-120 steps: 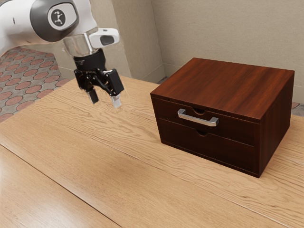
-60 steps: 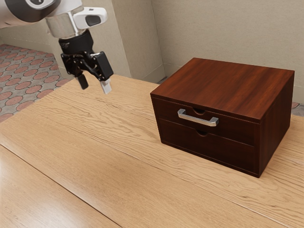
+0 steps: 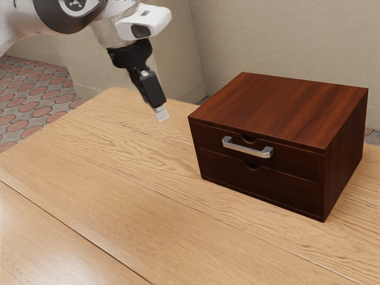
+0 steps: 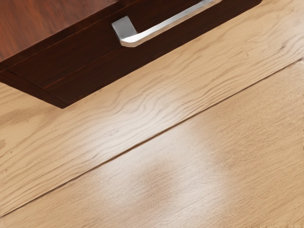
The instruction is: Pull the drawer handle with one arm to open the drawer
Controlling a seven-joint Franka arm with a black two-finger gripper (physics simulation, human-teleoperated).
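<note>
A dark wooden cabinet with two drawers stands on the table at the exterior view's right. The upper drawer carries a silver bar handle and sits flush with the front. My gripper hangs above the table to the left of the cabinet, tilted toward it and clear of the handle. It is seen edge-on, one finger hiding the other, with nothing held. In the wrist view the handle and the cabinet front lie ahead of my hand.
The lower drawer has only a small notch at its top edge. The wooden table stretches wide in front of the cabinet. A beige wall rises behind it, and patterned floor shows at the exterior view's left.
My hand has swung toward the exterior view's right, nearer the cabinet, and turned so the fingers now line up edge-on. The drawer has not moved.
</note>
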